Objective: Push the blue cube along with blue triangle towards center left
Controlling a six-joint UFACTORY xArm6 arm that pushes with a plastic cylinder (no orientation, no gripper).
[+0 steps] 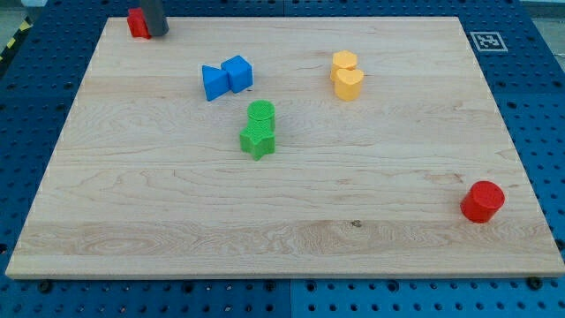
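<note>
The blue cube [237,73] and the blue triangle [213,82] touch each other on the wooden board [159,212], in the upper middle-left of the view. The triangle lies to the cube's left. My rod comes down at the view's top left, and my tip [157,33] rests at the board's top edge, right beside a red block [137,22]. The tip is well up and left of the blue pair, apart from them.
A green cylinder [261,113] and a green star [258,140] sit together just below the blue pair. A yellow hexagon [344,61] and a yellow heart [348,83] are at the upper right of centre. A red cylinder [482,201] stands near the right edge.
</note>
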